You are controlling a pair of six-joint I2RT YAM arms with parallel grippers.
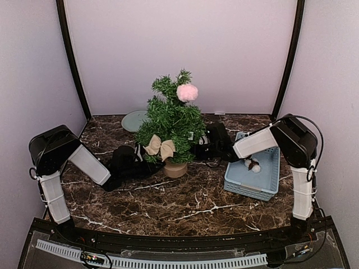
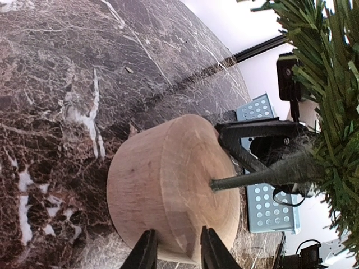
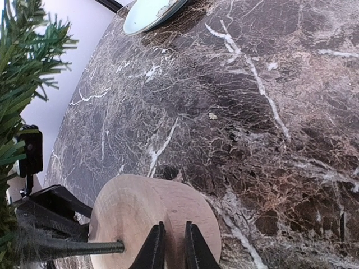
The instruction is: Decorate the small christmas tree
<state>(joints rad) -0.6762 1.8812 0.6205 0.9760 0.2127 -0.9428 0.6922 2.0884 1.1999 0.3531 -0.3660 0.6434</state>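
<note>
The small christmas tree (image 1: 171, 120) stands upright mid-table on its round wooden stump (image 1: 175, 168). It carries a pink pompom (image 1: 187, 92) near the top and a beige bow (image 1: 160, 148) low on its left. My left gripper (image 2: 178, 249) lies low at the stump's (image 2: 168, 185) left side. Its fingers stand apart, with the stump's near rim showing between them. Opposite, my right gripper (image 3: 173, 249) is at the stump's (image 3: 140, 213) right rim. Only a narrow slit separates its fingers, and no ornament is between them. Whether either gripper presses on the wood I cannot tell.
A light blue perforated basket (image 1: 270, 185) sits at the right with a small white and brown ornament (image 1: 252, 165) inside. Behind the tree on the left lies a pale round plate (image 1: 133, 120). Purple walls enclose the dark marble table.
</note>
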